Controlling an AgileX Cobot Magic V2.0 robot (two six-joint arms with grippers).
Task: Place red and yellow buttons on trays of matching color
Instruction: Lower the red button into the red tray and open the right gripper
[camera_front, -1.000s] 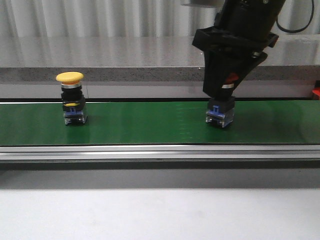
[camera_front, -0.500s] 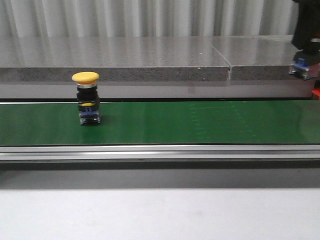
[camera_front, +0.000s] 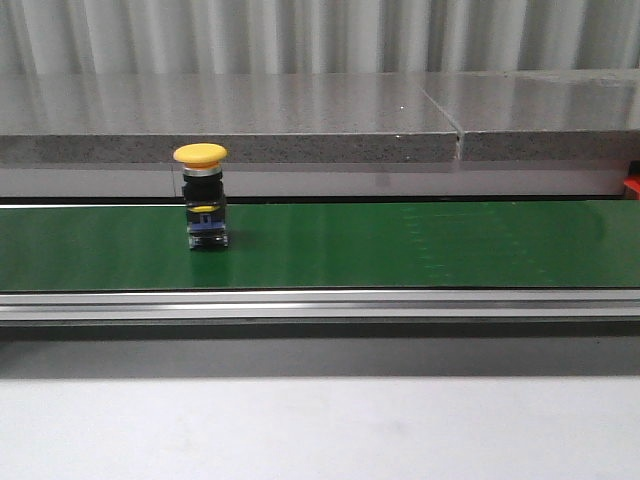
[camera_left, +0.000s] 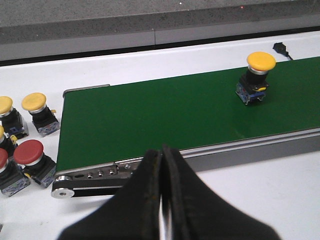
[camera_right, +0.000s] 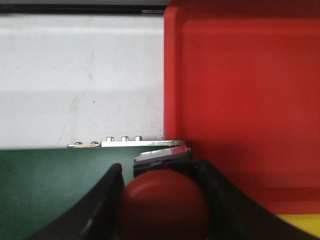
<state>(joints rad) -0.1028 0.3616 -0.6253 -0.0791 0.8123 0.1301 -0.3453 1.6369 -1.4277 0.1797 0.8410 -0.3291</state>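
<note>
A red button (camera_right: 164, 204) was clamped between the right gripper (camera_right: 165, 200) fingers beside the red tray (camera_right: 240, 95) for matching placement, while the left gripper (camera_left: 161, 200), closed and empty, waited near the conveyor belt (camera_left: 150, 115) carrying a yellow button (camera_left: 256, 77).

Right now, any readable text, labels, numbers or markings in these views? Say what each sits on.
None readable in any view.
Yellow button on the green conveyor belt: small yellow and blue patches on its body, too small to tell if they carry text.
Spare buttons beside the belt end: no legible print.
Red tray: plain surface.
Red button in the right gripper's fingers: plain cap.
</note>
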